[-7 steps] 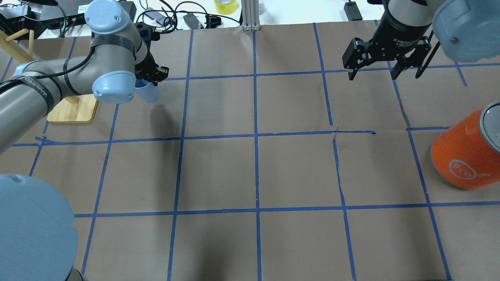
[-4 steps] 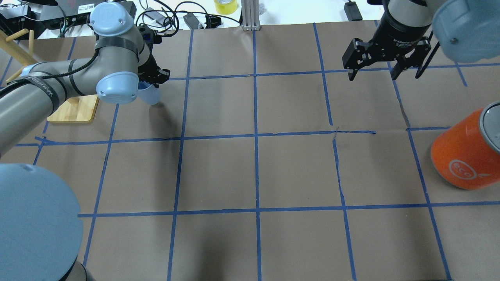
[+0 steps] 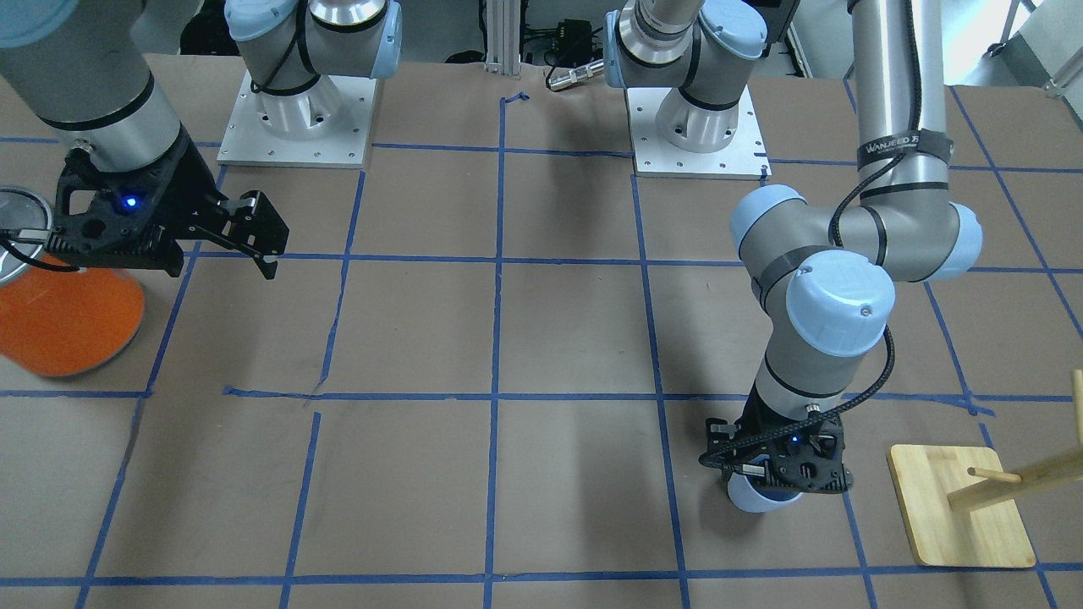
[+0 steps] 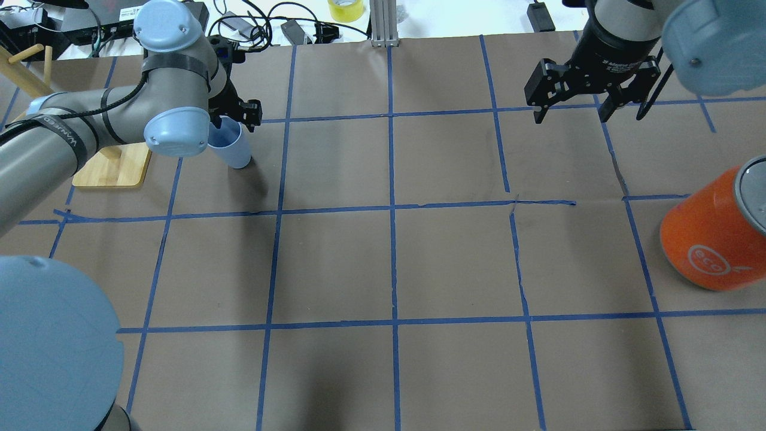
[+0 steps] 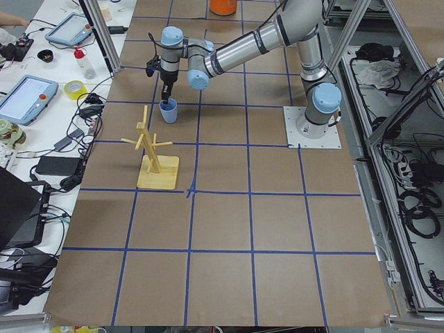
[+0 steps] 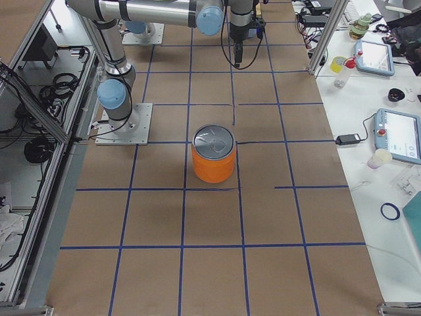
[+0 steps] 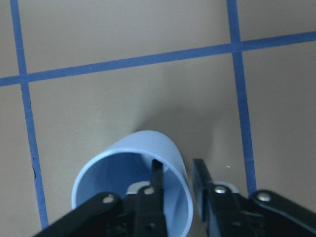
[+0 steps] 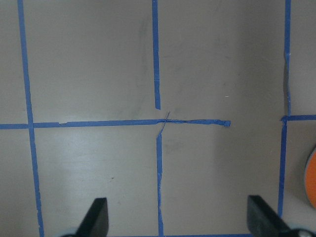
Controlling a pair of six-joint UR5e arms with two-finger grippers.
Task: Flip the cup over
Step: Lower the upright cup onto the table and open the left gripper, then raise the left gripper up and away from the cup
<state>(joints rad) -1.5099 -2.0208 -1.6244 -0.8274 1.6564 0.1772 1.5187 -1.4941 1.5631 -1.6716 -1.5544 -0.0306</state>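
Note:
The pale blue cup [image 4: 230,146] stands upright on the brown paper at the far left, its mouth up and its blue inside showing [image 7: 113,190]. My left gripper [image 4: 232,120] hangs straight over its rim. In the left wrist view, one finger [image 7: 156,173] is inside the cup and the other finger [image 7: 200,180] is outside. The jaws straddle the wall with a gap on each side, so the gripper [image 7: 177,170] is about half open. The cup [image 5: 168,111] also shows in the exterior left view and the cup [image 3: 761,499] in the front-facing view. My right gripper [image 4: 570,118] hovers wide open at the far right, holding nothing.
A wooden peg stand [image 4: 114,167] sits just left of the cup, close to my left arm. A large orange can [image 4: 712,239] with a silver top stands at the right edge. Cables and a yellow tape roll [image 4: 346,9] lie beyond the far table edge.
The cup was tilted in my left gripper; now it stands upright, mouth up, and lower. The jaws have eased off its wall. The right arm has not moved.

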